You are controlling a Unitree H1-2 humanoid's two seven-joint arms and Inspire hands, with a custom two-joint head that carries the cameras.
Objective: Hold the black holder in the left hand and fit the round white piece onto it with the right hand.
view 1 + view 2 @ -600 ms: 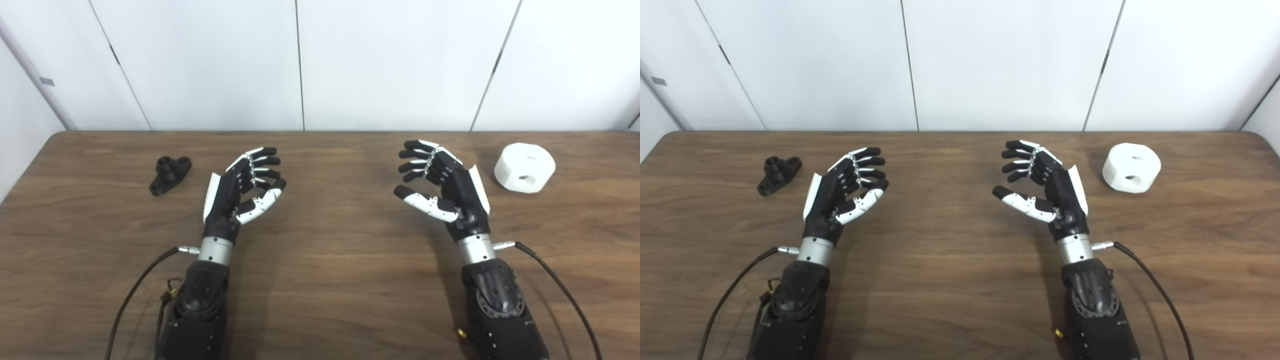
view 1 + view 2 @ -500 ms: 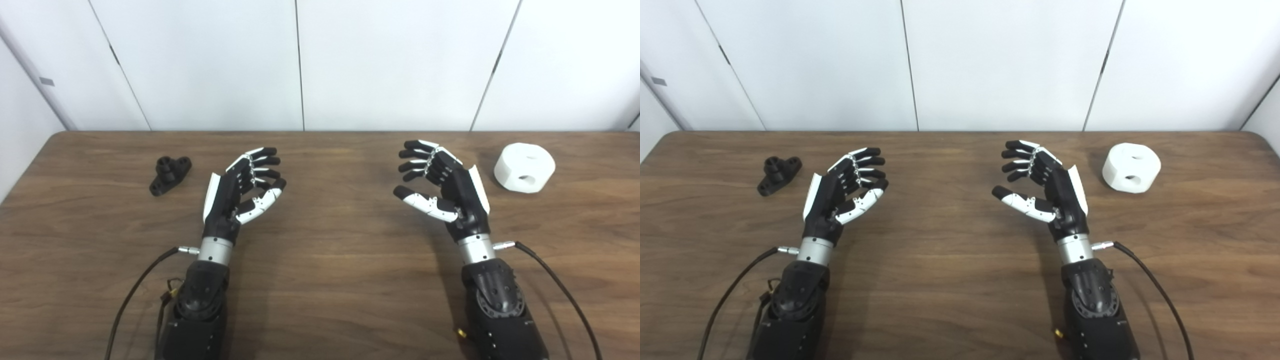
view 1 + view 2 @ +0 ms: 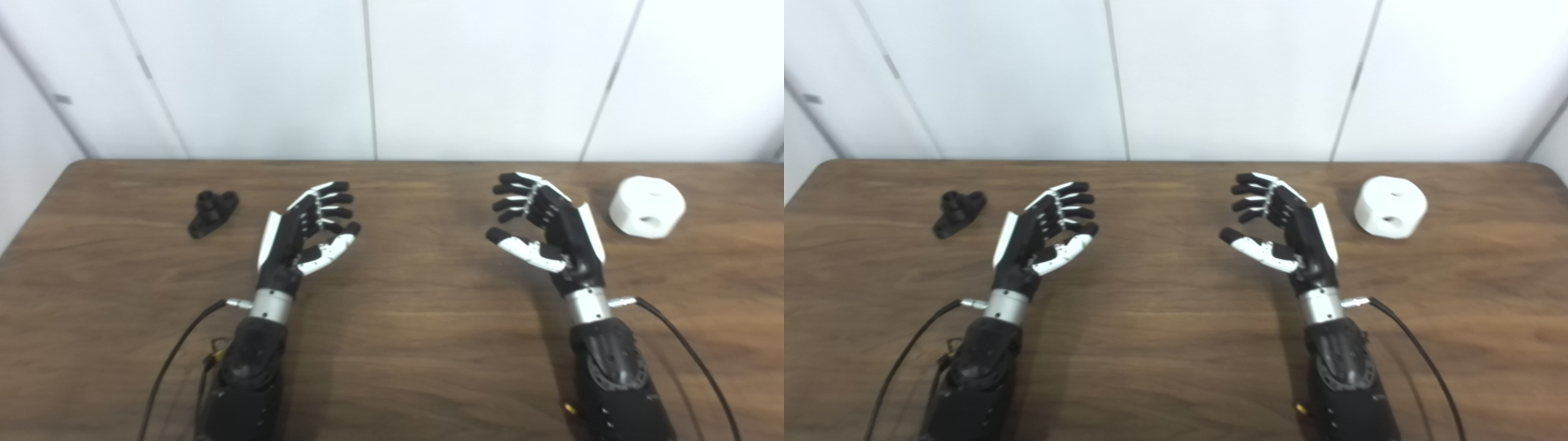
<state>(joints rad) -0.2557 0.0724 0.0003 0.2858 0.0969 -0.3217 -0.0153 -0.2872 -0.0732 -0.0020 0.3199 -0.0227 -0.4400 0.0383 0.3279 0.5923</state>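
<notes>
So I see both my hands empty with fingers spread, and the black holder (image 3: 212, 213) lies on the table to the outer left of my left hand (image 3: 304, 236), its long axis seemingly slanted away, while the round white piece (image 3: 647, 206) sits just right of my right hand (image 3: 551, 229).

black holder (image 3: 212, 212) far left, round white piece (image 3: 647, 206) (side hole) far right

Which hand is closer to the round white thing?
The right hand. It hangs open just left of the round white piece, not touching it. The left hand is open too, across the table, nearer the black holder.
</notes>
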